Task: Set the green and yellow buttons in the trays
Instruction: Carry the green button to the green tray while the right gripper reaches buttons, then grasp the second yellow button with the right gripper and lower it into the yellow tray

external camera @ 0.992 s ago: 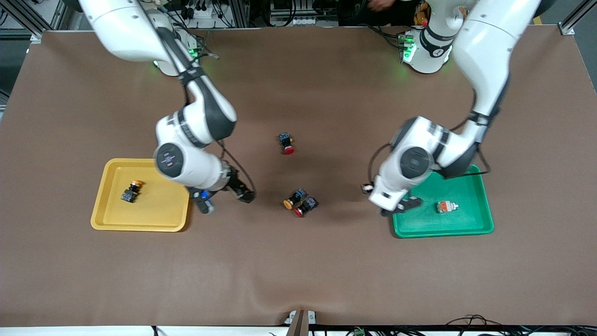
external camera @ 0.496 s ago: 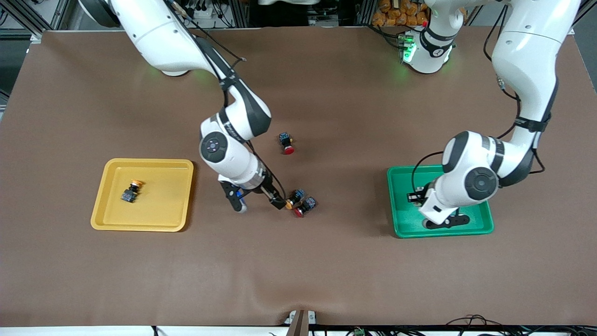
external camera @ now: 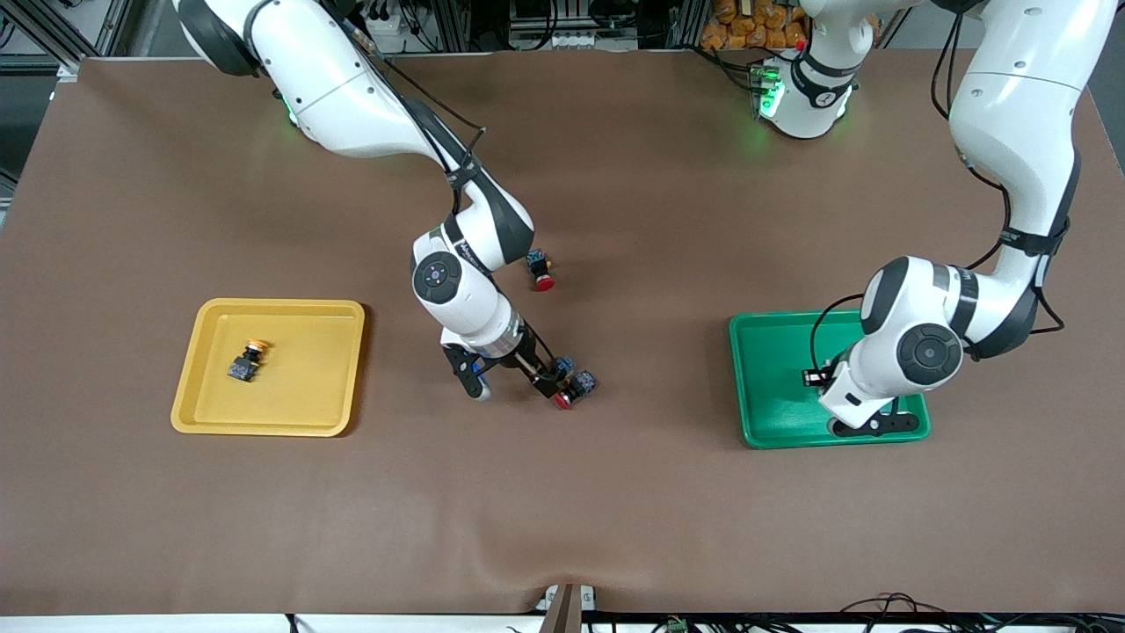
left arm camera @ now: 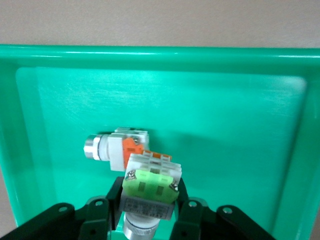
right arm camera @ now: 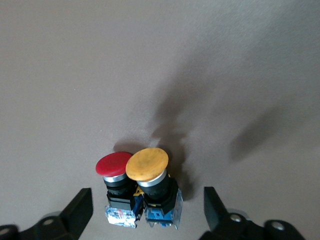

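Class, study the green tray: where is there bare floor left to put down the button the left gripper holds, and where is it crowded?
The green tray has bare floor along its rims and corners. It is crowded mid-tray, where a whitish button lies just under the green-marked button gripped by the left gripper.

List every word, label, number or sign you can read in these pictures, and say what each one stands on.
None can be read.
Green-marked button held by the left gripper over the green tray: a plain green patch, no letters.
Orange-marked button in that tray: no text.
Yellow-capped button and red-capped button between the open right gripper's fingers: blank caps; the base labels are too blurred.
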`<state>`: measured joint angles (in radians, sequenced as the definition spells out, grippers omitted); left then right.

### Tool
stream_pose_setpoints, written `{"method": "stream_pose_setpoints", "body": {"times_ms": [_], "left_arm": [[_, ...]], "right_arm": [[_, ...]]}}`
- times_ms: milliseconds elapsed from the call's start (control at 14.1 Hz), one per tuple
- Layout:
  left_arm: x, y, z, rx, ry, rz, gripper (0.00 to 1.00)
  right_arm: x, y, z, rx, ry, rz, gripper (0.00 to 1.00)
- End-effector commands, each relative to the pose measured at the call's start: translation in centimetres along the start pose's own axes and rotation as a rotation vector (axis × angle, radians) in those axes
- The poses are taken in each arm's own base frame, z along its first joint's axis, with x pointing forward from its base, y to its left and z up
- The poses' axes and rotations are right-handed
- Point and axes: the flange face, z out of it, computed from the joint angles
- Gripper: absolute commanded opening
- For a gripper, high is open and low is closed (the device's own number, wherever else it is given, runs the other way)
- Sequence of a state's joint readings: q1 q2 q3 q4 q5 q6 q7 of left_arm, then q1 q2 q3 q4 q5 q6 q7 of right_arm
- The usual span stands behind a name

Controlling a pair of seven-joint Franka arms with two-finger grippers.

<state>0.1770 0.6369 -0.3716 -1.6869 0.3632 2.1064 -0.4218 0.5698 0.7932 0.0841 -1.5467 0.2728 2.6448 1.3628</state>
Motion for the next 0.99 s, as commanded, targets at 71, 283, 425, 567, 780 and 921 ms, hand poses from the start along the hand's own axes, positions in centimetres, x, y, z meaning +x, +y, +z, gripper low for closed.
{"method": "stream_pose_setpoints", "body": {"times_ms": [71, 283, 425, 567, 780, 921], "left_arm": [[0.4, -1.1, 0.6, 0.017, 0.010, 0.019, 0.00], [0.7, -1.7, 1.2, 0.025, 0.010, 0.022, 0.00], [0.7, -1.9, 1.1, 0.027, 0.011, 0.022, 0.00], [0.7, -2.0, 1.1, 0.026, 0.011, 0.028, 0.00], [0.9, -2.4, 1.0, 0.024, 0.013, 0.022, 0.00], [0.9, -2.5, 1.2, 0.025, 0.010, 0.020, 0.00]], "right_arm": [[-0.8, -0.1, 1.8, 0.005, 0.018, -0.030, 0.71], [-0.4, 0.5, 3.0, -0.009, 0.039, -0.059, 0.58], [0.0, 0.5, 3.1, -0.001, 0.043, -0.058, 0.35], [0.7, 0.1, 2.5, 0.007, 0.046, -0.056, 0.00], [2.6, -1.0, 0.3, -0.008, 0.043, -0.034, 0.00], [4.1, -1.4, -1.7, -0.075, 0.030, -0.018, 0.00]]}}
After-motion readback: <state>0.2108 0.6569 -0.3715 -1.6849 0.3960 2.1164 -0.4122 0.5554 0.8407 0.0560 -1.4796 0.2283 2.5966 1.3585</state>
